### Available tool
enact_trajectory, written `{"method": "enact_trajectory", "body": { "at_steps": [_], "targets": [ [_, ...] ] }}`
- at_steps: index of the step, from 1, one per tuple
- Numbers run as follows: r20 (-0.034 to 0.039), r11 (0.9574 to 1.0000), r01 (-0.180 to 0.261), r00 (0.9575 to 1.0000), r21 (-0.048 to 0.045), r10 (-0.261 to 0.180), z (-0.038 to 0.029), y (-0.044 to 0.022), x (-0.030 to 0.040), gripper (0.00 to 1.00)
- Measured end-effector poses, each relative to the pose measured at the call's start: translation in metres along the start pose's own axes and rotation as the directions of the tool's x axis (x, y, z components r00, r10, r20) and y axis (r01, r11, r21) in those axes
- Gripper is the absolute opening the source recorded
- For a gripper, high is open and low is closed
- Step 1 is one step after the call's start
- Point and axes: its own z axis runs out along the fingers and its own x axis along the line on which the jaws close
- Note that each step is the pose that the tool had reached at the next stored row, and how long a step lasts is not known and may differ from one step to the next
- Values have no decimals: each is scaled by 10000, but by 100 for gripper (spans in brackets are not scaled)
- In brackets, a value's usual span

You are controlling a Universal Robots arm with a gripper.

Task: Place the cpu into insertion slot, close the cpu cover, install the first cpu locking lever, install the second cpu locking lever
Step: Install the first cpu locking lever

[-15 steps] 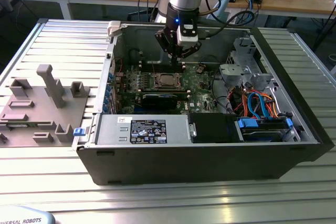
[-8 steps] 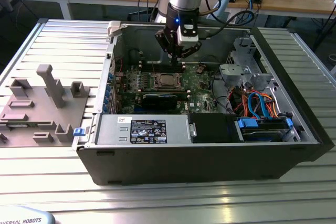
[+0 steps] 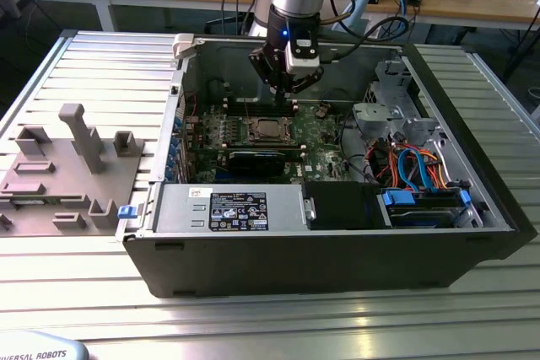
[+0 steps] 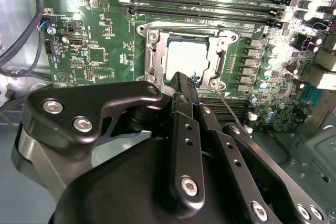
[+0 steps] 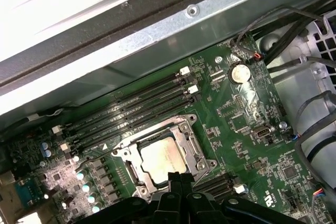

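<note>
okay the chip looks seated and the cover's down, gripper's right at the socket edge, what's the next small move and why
Probably a short push on the thin wire lever toward its catch. In the second wrist view the cpu sits under the closed cpu cover, the gripper is shut with its tip at the socket's edge, and the lever still angles free.

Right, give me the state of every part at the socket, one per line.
cpu: seated flat in the insertion slot.
insertion slot: filled by the cpu.
cpu cover: closed down around the cpu.
gripper: shut, tips at the cover's edge by a thin lever.
</note>
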Motion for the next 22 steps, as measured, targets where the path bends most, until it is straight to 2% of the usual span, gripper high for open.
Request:
{"method": "enact_trajectory", "body": {
  "at_steps": [5, 9, 10, 11, 13, 14, 22],
  "targets": [
    [-1, 9995, 306, 9995, -26, -306, 0, 0, 1, 11],
    [-90, 9990, 361, 9993, -245, -363, 0, 0, 0, 11],
    [-97, 9989, 385, 9992, -266, -387, 0, 0, 1, 11],
    [-96, 9985, 470, 9988, -270, -473, 0, 0, 1, 11],
    [-79, 9955, 913, 9958, -258, -915, 0, 0, 0, 11],
    [-68, 9925, 1199, 9927, -252, -1201, 0, 0, 0, 11],
    [-56, 9884, 1498, 9887, -243, -1500, 0, 0, 0, 11]
  ]
}}
